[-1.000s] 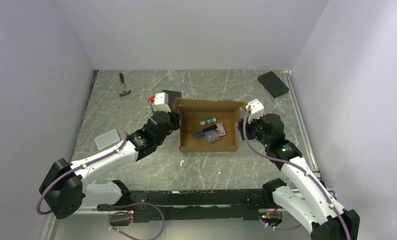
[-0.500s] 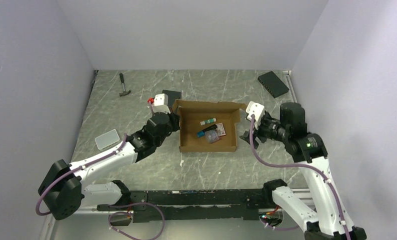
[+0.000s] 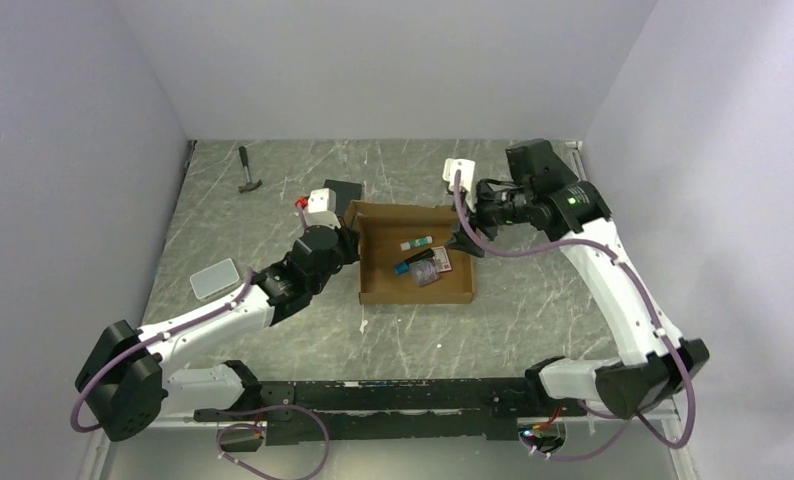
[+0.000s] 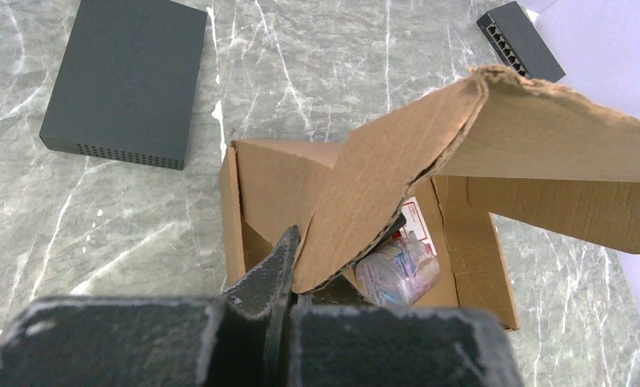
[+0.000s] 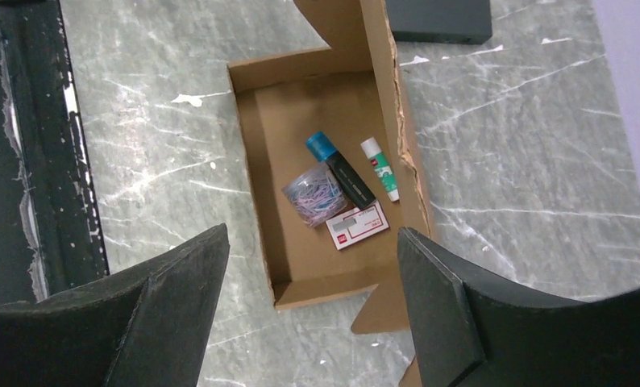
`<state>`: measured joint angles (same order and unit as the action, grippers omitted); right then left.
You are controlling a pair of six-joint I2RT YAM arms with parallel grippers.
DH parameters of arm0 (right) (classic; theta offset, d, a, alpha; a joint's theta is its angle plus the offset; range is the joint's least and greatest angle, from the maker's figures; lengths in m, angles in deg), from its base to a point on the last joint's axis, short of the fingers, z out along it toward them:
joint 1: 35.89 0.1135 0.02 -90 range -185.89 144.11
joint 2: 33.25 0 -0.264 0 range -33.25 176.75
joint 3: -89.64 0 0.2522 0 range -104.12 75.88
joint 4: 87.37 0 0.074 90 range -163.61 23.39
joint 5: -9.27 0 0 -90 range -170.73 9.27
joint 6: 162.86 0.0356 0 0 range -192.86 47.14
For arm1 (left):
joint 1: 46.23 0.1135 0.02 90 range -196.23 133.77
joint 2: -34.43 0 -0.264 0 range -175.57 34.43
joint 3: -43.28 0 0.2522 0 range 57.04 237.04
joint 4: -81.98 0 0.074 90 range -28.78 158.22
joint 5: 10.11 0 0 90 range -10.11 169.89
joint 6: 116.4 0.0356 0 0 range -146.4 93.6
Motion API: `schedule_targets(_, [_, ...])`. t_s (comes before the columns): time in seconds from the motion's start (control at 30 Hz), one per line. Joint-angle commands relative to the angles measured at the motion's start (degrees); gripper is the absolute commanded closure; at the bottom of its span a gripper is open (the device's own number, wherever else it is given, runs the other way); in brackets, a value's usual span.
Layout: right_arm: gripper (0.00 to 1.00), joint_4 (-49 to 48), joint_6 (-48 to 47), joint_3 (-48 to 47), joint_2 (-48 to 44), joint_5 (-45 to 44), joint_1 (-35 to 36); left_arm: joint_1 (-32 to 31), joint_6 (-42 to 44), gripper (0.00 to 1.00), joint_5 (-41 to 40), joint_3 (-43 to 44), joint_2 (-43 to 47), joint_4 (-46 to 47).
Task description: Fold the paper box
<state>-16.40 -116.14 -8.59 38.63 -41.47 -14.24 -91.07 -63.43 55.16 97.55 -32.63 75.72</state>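
Left gripper (image 4: 292,250) is clamping the paper box (image 4: 397,169) flap at its fingertips. Right gripper (image 5: 313,242) is hanging wide apart, the box's open inside directly beneath it.

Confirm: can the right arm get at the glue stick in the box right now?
Probably yes. The right gripper hangs open above the paper box, and its wrist view shows the glue stick uncovered beside one wall. The flap pinched by the left gripper looks clear of it.
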Motion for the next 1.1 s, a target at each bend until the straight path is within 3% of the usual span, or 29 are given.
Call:
schedule_targets(0.0, [0.21, -2.52, -0.84, -3.61, 3.02, -3.94, 1.19, -0.30, 0.35, 1.00, 1.75, -0.61, 0.64, -3.05])
schedule_targets(0.37, [0.36, 1.07, -5.01, -8.66, 9.80, -3.28, 1.55, -0.34, 0.48, 1.00, 2.75, 0.18, 0.11, -3.04])
schedule_targets(0.5, [0.25, 10.13, -11.12, -13.65, 8.59, 6.68, 1.55, -0.34, 0.56, 1.00, 2.59, 0.18, 0.68, -3.44])
schedule_targets(0.6, [0.20, 10.34, -9.92, -15.15, 7.68, 9.40, 1.55, -0.29, 0.59, 1.00, 2.49, 0.09, 0.63, -3.53])
schedule_targets(0.77, [0.17, 2.37, -3.17, -12.62, 7.80, 2.20, 1.55, -0.34, 0.45, 1.00, 2.90, 0.18, 0.45, -3.51])
schedule_targets(0.9, [0.18, 1.68, -1.70, -13.76, 12.10, -2.85, 1.55, -0.34, 0.13, 1.00, 3.07, -0.03, 0.70, -3.48])
schedule_targets(1.07, [0.27, 2.70, -3.48, -14.47, 15.47, -4.33, 1.63, -0.34, -0.07, 1.00, 3.35, -0.08, 1.05, -3.56])
